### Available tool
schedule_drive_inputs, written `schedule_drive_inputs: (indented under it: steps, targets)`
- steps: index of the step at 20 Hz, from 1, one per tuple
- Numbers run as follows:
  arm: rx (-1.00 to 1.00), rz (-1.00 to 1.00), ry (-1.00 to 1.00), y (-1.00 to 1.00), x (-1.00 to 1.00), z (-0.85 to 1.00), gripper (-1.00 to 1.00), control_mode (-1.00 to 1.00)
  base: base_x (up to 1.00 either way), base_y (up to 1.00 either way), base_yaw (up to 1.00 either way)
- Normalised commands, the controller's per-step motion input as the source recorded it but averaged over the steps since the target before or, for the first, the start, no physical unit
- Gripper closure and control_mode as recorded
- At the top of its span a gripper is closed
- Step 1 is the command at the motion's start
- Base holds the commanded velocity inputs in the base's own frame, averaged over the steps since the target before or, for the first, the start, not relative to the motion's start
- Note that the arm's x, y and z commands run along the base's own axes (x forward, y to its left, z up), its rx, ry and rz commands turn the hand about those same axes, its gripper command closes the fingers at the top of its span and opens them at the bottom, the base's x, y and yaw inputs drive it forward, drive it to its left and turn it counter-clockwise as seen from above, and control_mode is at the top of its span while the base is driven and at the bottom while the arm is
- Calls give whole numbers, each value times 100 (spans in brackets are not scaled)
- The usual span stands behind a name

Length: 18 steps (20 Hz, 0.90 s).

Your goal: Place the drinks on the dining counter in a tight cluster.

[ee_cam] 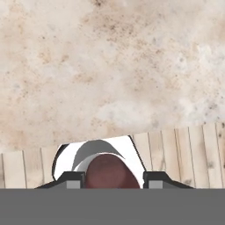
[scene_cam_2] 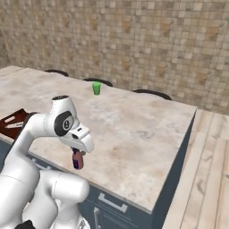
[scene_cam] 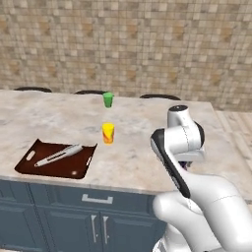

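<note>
Gripper (scene_cam_2: 78,157) hanging over the near right part of the dining counter (scene_cam_2: 134,129), close to the front edge, pointing down. Jaws clamped on the tiny maroon bottle (scene_cam_2: 78,159); wide maroon end lowest, body between the finger pads. Same bottle seen from above in the hand view (ee_cam: 103,172), rounded maroon body sitting between the two fingertips (ee_cam: 72,179). Marble top across most of that view, wood floor beyond the counter edge below it.

Bottle appears clear of the marble, not yet set down; exact gap hard to judge. In the left base view only a sliver of maroon (scene_cam: 183,166) peeking out behind the forearm.

Elsewhere on the counter: green cup (scene_cam: 108,99) near the far edge, yellow cup (scene_cam: 108,133) towards the middle, dark cutting board (scene_cam: 56,158) at the near left with a pale utensil (scene_cam: 58,155) lying on it. Cups not part of the job.

Progress, as judged: early. No wine bottle or water bottle anywhere on the visible top, so no cluster started yet. One drink in hand, over the counter, about to become the first placed. Left to do: lower and release this one on open marble, then fetch the other two and stand them just beside it, touching or nearly so. Right half of the top bare, so plenty of room for the group.
</note>
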Motion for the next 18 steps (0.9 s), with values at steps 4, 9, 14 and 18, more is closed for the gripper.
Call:
schedule_drive_inputs:
  steps: [4, 9, 14, 18]
  targets:
    - [0, 0, 0, 0, 0, 0, 100, 100, 24, 10, -8]
    - [0, 0, 0, 0, 0, 0, 100, 100, 0, 0, 0]
    - [0, 0, 0, 0, 0, 0, 100, 100, 3, 2, 0]
    - [1, 0, -14, 1, 30, 7, 100, -100, 4, 0, 0]
